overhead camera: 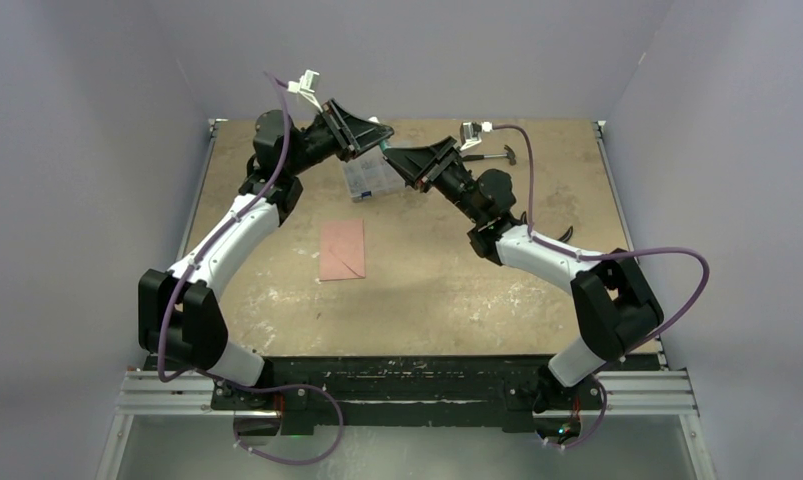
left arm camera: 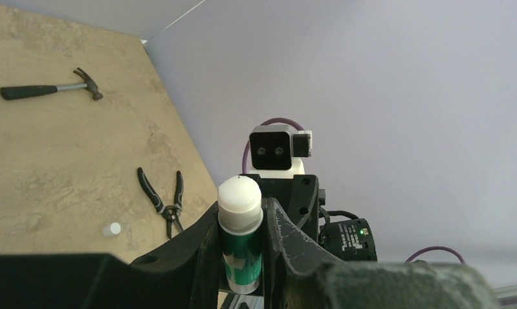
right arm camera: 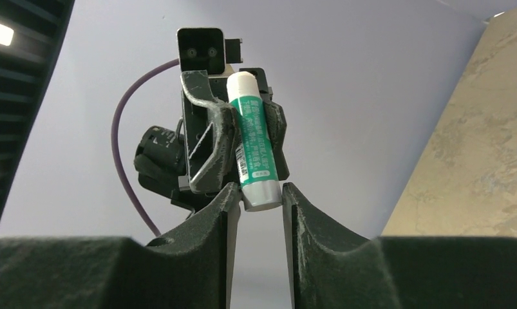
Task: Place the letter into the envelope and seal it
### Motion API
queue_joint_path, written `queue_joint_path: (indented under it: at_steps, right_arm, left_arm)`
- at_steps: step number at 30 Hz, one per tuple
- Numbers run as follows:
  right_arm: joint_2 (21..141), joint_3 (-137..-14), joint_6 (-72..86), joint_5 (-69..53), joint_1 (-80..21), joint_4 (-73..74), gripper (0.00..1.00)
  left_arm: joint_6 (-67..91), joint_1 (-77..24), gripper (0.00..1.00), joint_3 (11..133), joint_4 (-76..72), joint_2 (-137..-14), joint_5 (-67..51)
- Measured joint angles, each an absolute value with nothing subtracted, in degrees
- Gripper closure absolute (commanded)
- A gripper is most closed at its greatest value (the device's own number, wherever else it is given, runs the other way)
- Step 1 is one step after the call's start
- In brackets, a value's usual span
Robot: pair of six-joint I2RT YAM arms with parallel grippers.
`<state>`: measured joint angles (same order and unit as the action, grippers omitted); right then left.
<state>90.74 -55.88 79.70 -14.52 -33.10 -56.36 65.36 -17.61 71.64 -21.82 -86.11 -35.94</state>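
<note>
The salmon-pink envelope [overhead camera: 342, 250] lies flat on the table, left of centre, with its diagonal seams facing up. The letter is out of view. High over the far side of the table my two grippers meet tip to tip. My left gripper [left arm camera: 241, 206] is shut on a green glue stick [left arm camera: 241, 251] with a white top, gripping its body. My right gripper [right arm camera: 261, 190] faces it. Its jaws stand slightly open on either side of the stick's silver base [right arm camera: 262, 196], and a thin gap shows at the left fingertip [right arm camera: 233, 193].
A clear compartment box [overhead camera: 370, 178] sits on the table under the grippers. A hammer [left arm camera: 49, 89] lies at the far right, with black-handled pliers [left arm camera: 162, 199] nearer the right wall. A small white cap [left arm camera: 112, 228] lies beside the pliers. Grey walls close in the table.
</note>
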Motion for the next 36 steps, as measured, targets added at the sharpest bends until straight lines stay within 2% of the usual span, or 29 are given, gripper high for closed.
queue_joint_path:
  at_steps: [2,4,12,19,26,27,30,31,34,36]
  right_arm:
    - [90.7,-55.7,79.1,-14.5,-33.1,-56.1,0.63]
    - [90.7,-55.3,78.6,-14.5,-33.1,-56.1,0.67]
    - [90.7,-54.8,76.1,-14.6,-33.1,-54.8,0.99]
    - [90.7,-59.6,62.0,-14.3,-33.6,-45.1,1.00]
    - [90.8,-64.7,33.7,-4.8,-38.4,-32.6,1.00]
    - [91.1,-65.1,29.7,-2.5,-39.4,-31.3,0.99]
    - [93.3,-66.7,19.5,3.7,-42.3,-29.4,0.81]
    - [93.8,-66.9,17.7,4.7,-42.9,-29.3,0.72]
    - [94.4,-67.5,15.4,5.4,-43.3,-28.1,0.37]
    - [93.7,-67.7,16.5,4.2,-42.0,-27.0,0.27]
  left_arm:
    - [65.3,-17.6,1.00,71.6,-20.2,-86.0,-35.2]
    - [65.1,-17.6,1.00,71.6,-18.8,-86.0,-34.7]
    - [65.0,-17.6,1.00,71.6,-16.5,-86.0,-33.6]
    - [63.7,-17.3,1.00,74.8,-7.1,-86.2,-29.4]
    - [58.9,-17.3,1.00,81.1,10.8,-87.4,-21.5]
    - [58.7,-17.3,1.00,81.1,12.1,-87.6,-20.7]
    - [58.0,-17.3,1.00,81.1,14.8,-88.4,-18.2]
    - [57.7,-17.2,1.00,81.1,15.4,-88.5,-17.5]
    - [56.6,-17.2,1.00,81.1,16.4,-88.5,-16.3]
    - [55.2,-17.3,1.00,81.1,16.3,-88.4,-16.5]
